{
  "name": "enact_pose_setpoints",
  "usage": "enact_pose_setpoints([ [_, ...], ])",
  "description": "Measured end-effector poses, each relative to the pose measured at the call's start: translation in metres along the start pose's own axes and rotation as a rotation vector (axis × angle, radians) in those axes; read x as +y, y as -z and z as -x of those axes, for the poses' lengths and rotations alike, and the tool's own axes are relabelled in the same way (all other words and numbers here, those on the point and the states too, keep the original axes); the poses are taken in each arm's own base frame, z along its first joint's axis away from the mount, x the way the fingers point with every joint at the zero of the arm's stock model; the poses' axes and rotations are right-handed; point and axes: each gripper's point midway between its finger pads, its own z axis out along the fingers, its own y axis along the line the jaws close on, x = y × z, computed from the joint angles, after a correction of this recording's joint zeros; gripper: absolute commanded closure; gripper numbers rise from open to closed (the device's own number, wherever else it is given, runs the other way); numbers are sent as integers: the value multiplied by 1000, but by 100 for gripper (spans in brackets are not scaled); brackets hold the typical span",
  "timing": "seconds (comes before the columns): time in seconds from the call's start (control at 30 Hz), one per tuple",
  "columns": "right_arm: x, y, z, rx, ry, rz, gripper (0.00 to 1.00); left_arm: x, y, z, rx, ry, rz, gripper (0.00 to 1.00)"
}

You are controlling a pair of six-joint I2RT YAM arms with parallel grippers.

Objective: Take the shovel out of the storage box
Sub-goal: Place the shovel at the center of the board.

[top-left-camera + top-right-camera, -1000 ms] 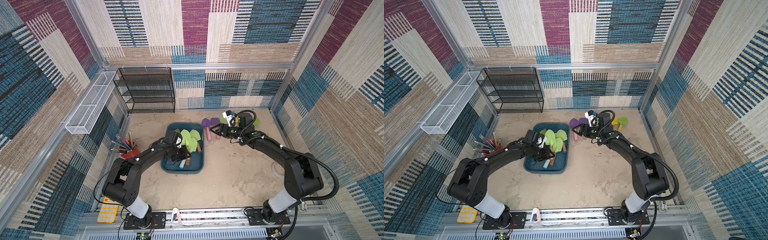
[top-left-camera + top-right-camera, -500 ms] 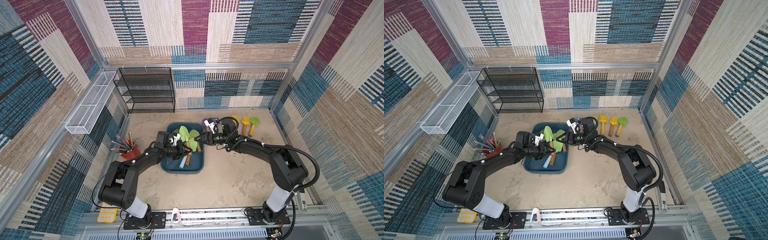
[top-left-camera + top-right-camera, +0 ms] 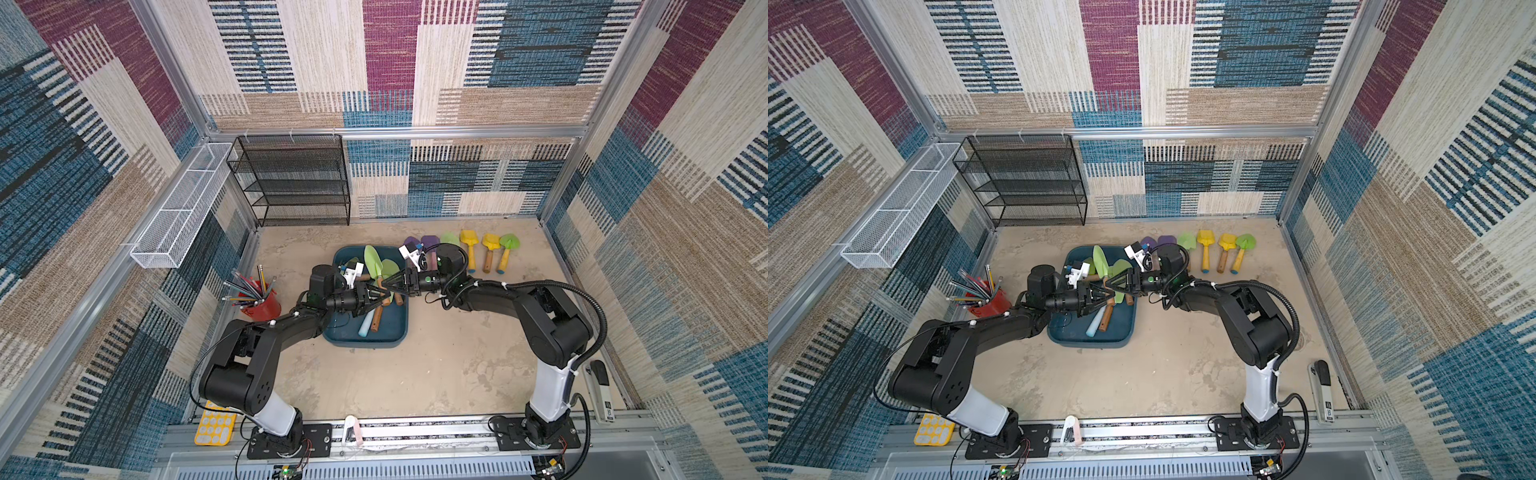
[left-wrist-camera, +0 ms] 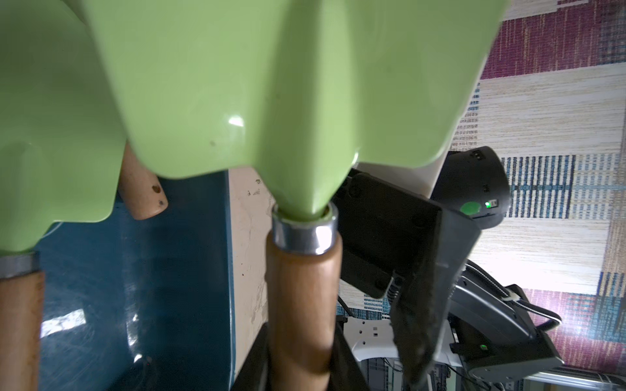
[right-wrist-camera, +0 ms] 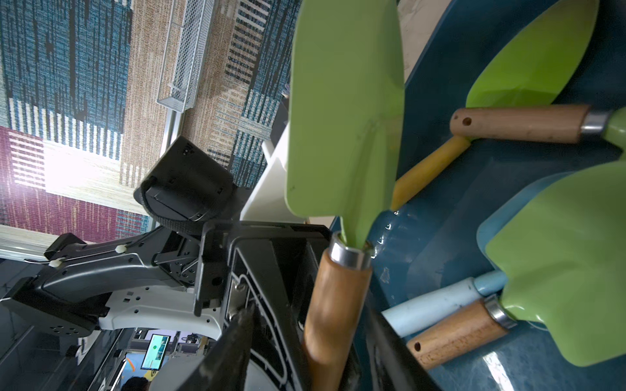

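Left fingers (image 4: 254, 369) clamp shovel (image 5: 342, 118) handle, lifted above box (image 3: 395, 324). Right fingers (image 5: 237, 348) part-open astride handle, not gripping. More shovels (image 5: 559, 264) inside.

Black arms (image 3: 266, 345) — white links (image 3: 552, 390), black cables (image 3: 598, 307)

In both top views the left gripper (image 3: 383, 297) and the right gripper (image 3: 390, 286) overlap above the storage box (image 3: 392, 326), covering the handle of the raised shovel (image 3: 372, 266). Whether the right jaws press it cannot be told. In the left wrist view its green blade and handle end are cut off at the frame's edges, and the left jaws barely show. The right arm (image 3: 451, 259) hides the handles of the purple shovels (image 3: 429, 240).
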Motion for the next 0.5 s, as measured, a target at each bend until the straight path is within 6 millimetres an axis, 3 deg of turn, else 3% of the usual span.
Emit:
enact_pose_setpoints([
  [0.5, 5, -8, 5, 7, -40, 115, 57, -12, -3, -1, 12, 0, -77, 93],
])
